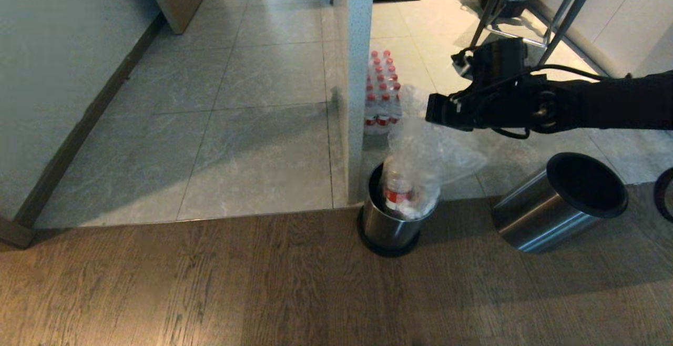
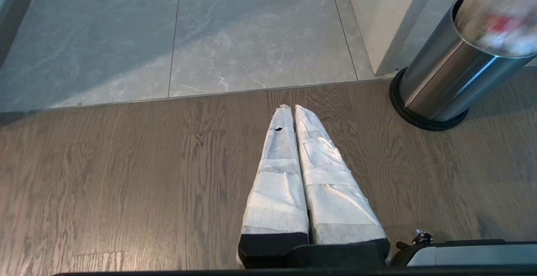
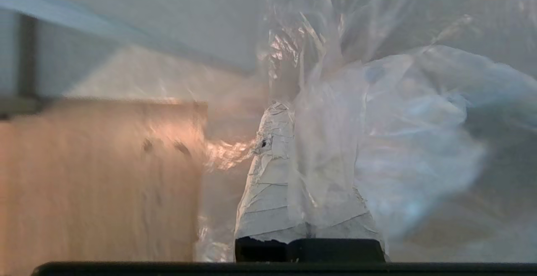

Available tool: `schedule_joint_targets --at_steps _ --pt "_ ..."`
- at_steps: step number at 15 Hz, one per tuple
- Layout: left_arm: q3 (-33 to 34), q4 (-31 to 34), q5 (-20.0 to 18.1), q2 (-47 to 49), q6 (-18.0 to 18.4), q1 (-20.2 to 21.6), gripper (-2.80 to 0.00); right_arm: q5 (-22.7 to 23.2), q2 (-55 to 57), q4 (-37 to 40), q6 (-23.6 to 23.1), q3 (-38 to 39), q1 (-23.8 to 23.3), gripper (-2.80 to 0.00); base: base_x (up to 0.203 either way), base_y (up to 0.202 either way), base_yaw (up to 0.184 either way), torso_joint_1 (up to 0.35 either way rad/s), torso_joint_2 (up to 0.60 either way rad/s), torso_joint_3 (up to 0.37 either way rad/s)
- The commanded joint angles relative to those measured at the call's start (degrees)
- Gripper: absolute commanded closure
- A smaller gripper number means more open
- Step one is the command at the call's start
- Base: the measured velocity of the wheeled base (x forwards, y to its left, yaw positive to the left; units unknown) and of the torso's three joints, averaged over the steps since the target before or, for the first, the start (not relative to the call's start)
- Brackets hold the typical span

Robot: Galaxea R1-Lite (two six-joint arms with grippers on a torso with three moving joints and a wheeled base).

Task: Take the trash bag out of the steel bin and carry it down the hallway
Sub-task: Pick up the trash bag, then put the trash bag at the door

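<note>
Gripping thin film, the right tool (image 1: 432, 113) is clamped on the gathered top of the trash bag (image 1: 415, 170), whose loaded bottom sits in the steel bin (image 1: 391, 225) on the wood floor. The bag looks soft, slippery and tearable — bunched plastic near the neck seems the safest hold. The left tool (image 2: 292, 109) hangs pressed closed, empty.
</note>
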Motion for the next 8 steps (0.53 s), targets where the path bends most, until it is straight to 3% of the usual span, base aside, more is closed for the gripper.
schedule_joint_targets --at_steps 1,8 --pt "0.0 0.0 0.0 0.0 0.0 0.0 0.00 0.1 -7.2 0.0 0.2 0.6 0.0 0.00 0.000 0.000 0.000 0.000 0.00 0.000" --pt "0.0 0.0 0.0 0.0 0.0 0.0 0.00 0.0 -29.6 0.6 0.1 12.9 0.0 0.00 0.000 0.000 0.000 0.000 0.00 0.000"
